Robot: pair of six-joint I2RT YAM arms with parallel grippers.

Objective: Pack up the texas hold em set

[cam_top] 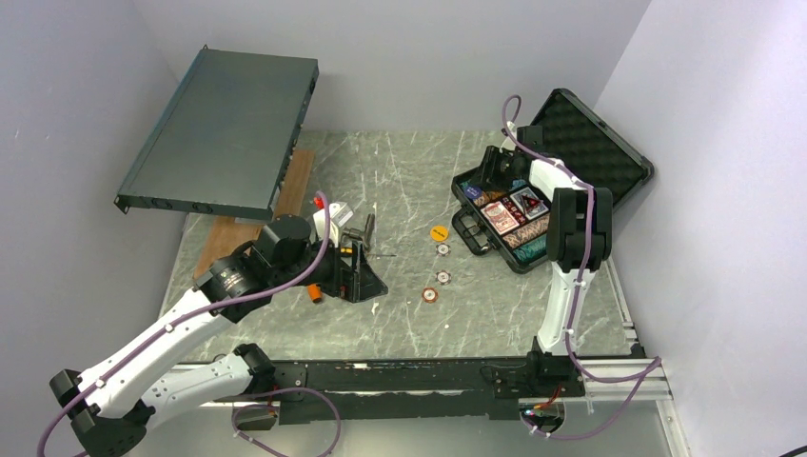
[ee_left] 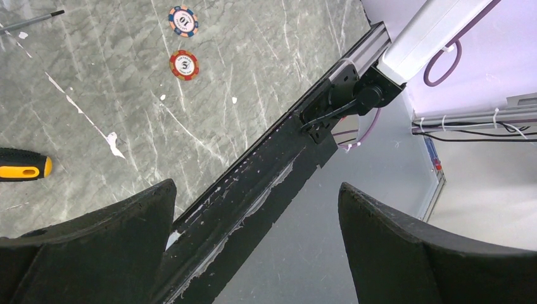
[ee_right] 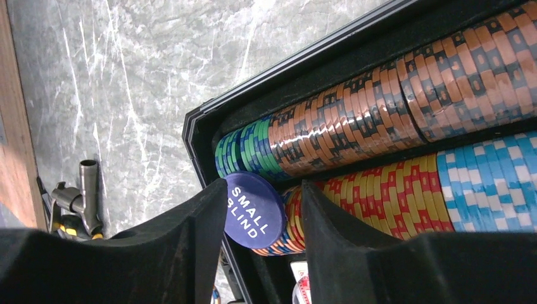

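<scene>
The black case [cam_top: 476, 181] lies open at the right, its foam lid [cam_top: 592, 143] tipped back, with card decks and chip rows inside. My right gripper [cam_top: 495, 169] is over the case's far-left corner. In the right wrist view its jaws [ee_right: 265, 209] stand a little apart around a blue "SMALL BLIND" button [ee_right: 254, 214], which leans on the end of the red-yellow chip row [ee_right: 380, 190]. A yellow button [cam_top: 439, 231] and three chips [cam_top: 443, 276] lie on the table. My left gripper [cam_top: 366, 276] is open and empty; the left wrist view [ee_left: 256, 196] shows a 10 chip [ee_left: 183, 21] and a 5 chip [ee_left: 183, 64].
A dark-grey rack unit [cam_top: 224, 133] leans at the back left over a wooden board [cam_top: 290, 186]. Orange-handled screwdrivers [cam_top: 314, 293] and a grey metal tool [cam_top: 364, 228] lie by my left gripper. A black rail [cam_top: 400, 376] runs along the near edge.
</scene>
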